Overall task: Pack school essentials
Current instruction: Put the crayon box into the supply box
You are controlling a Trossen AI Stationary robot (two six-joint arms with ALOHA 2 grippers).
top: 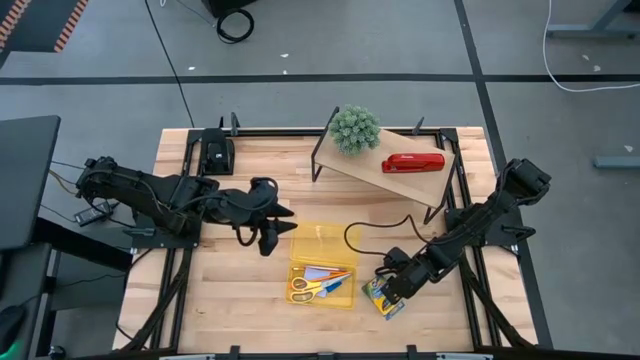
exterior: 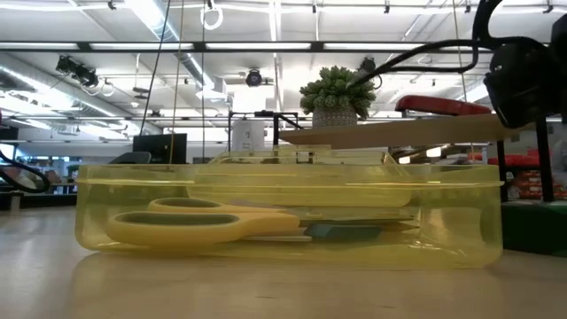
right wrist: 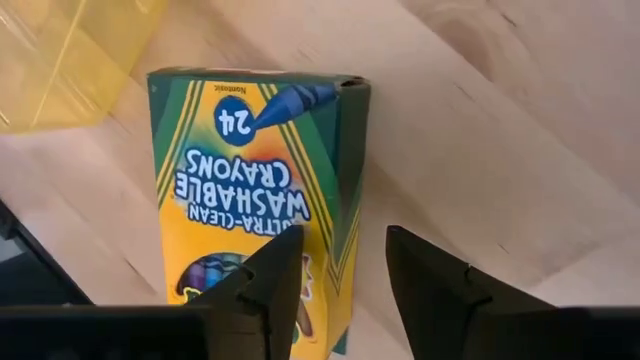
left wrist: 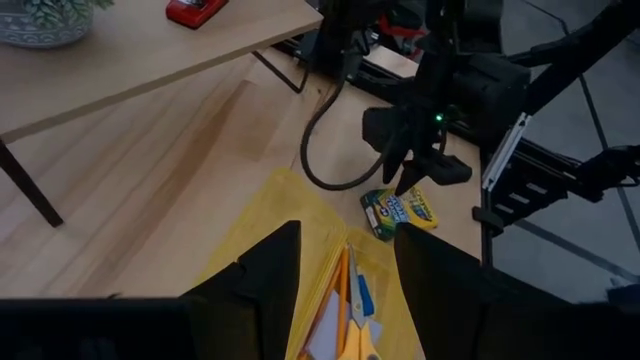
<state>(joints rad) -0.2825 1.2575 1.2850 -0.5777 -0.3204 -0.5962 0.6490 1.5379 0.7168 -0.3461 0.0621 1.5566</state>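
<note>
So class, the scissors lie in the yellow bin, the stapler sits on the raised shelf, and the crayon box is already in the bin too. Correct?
Not quite. The crayon box lies on the table beside the yellow bin, under the right tool, as the high view shows. The scissors and stapler are as stated.

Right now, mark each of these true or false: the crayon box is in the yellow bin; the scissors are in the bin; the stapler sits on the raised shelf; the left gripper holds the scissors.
1. The crayon box is in the yellow bin. False: it lies on the table beside the bin, under the open right gripper.
2. The scissors are in the bin. True.
3. The stapler sits on the raised shelf. True.
4. The left gripper holds the scissors. False: it is open and empty above the bin's edge.
</note>
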